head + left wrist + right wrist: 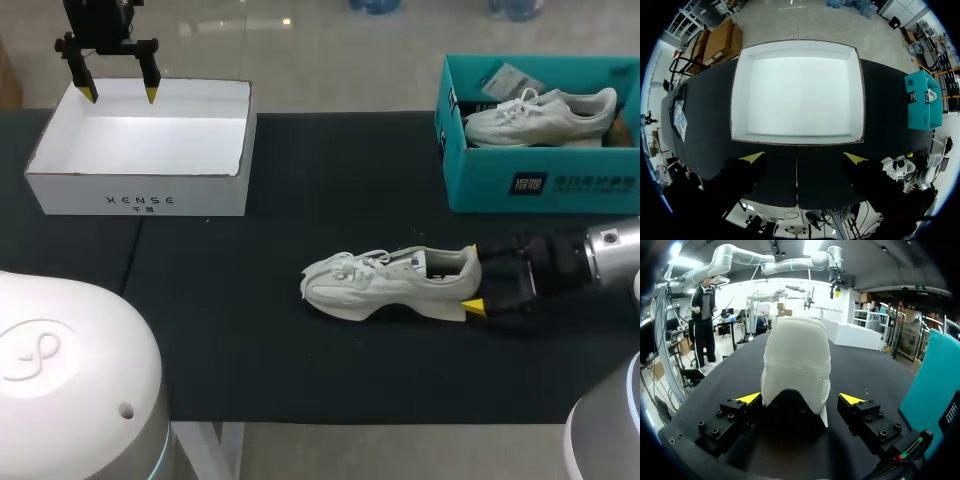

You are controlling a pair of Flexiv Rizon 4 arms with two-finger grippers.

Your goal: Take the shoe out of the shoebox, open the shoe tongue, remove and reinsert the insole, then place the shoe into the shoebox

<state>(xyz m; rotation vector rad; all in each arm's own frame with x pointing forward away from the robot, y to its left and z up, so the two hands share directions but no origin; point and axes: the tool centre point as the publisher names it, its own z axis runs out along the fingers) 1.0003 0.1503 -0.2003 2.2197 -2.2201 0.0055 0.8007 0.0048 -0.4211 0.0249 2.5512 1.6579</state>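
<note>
White sneaker point(385, 283) lies on its sole at the middle of the bench point(300, 180), toe toward my left and heel toward my right pincer point(472, 277). Right pincer is wide open with one yellow tip on each side of the heel, holding nothing; its wrist view shows a narrow gap on both sides. Handling estimate: light. The upper is soft and will dent, and the laces are loose. The heel counter and midsole look like the stiff parts, so a hold across the heel, low near the sole, seems best. Tongue and insole are probably thin and limp, so each needs a pinch at an edge. Left pincer point(120, 95) is open and empty, hanging above the empty white shoebox point(140, 200) at far left. The teal shoebox point(540, 185) at far right holds a second sneaker point(545, 115), well apart from mine. Likeliest obstruction is my own right arm, low behind the heel, crowding access to the collar.
</note>
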